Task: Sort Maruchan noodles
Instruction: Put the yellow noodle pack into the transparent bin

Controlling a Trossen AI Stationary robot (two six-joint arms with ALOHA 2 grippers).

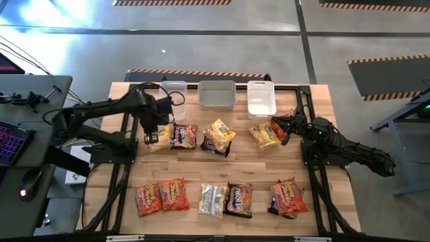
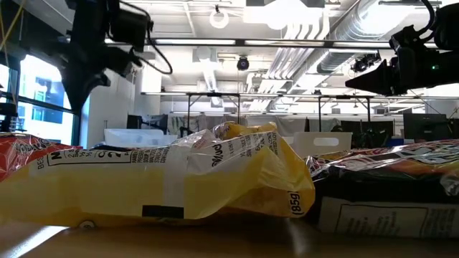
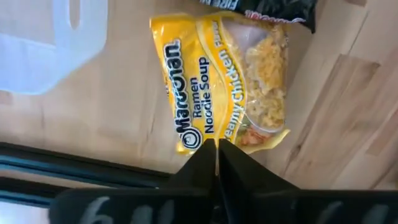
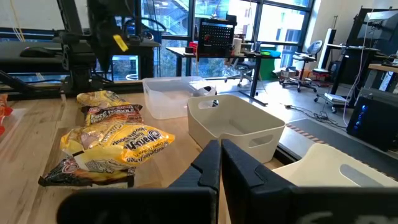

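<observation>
Maruchan noodle packets lie flat on the wooden table in two rows. In the far row are a yellow one (image 1: 161, 141) (image 3: 224, 81), a dark one (image 1: 183, 136), a yellow one overlapping a dark one (image 1: 218, 136), and a yellow one (image 1: 263, 135). The near row holds two red ones (image 1: 161, 197), a pale one (image 1: 211, 200), a dark one (image 1: 237, 199) and a red one (image 1: 289, 197). My left gripper (image 1: 149, 138) (image 3: 217, 148) points down, shut, above the left end of the far-left yellow packet, clear of it. My right gripper (image 1: 282, 129) (image 4: 219, 149) rests level and shut beside the far-right yellow packet.
Three tubs stand along the far edge: a clear one (image 1: 173, 92), a grey one (image 1: 217, 94) and a white one (image 1: 261, 99). A black frame rail (image 1: 127, 134) runs along the table's left side, next to my left gripper. Bare wood lies between the two rows.
</observation>
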